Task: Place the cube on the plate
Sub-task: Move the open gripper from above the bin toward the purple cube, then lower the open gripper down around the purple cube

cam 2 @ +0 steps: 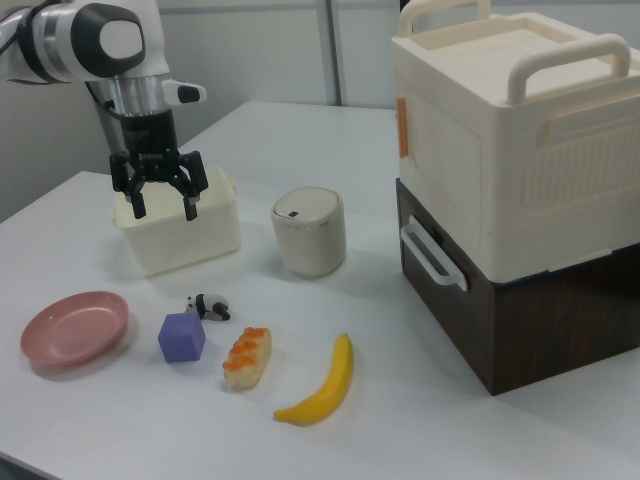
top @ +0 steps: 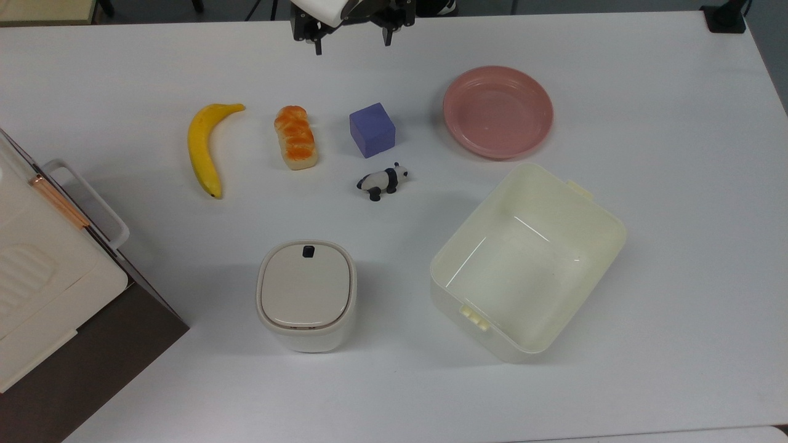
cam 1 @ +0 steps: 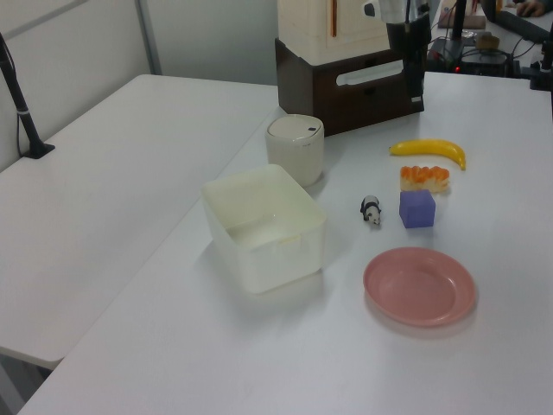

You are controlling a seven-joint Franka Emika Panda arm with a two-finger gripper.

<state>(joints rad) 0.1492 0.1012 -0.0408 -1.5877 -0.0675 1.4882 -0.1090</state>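
The purple-blue cube [top: 372, 130] sits on the white table between the bread toy and the pink plate [top: 497, 111], a short gap from each. In the left view the cube [cam 1: 417, 209] lies just beyond the plate [cam 1: 420, 286]. My gripper [top: 353, 43] hangs open and empty above the table's far edge in the top view, up and slightly left of the cube. In the right view the gripper [cam 2: 163, 210] appears in front of the cream tub, its fingers spread wide.
A banana [top: 203, 147], a bread toy [top: 296, 136] and a small panda figure [top: 383, 181] lie near the cube. A cream tub [top: 529, 258] and a lidded white canister [top: 306, 294] stand nearer. A cream and brown stacked box [top: 37, 277] fills the top view's lower left.
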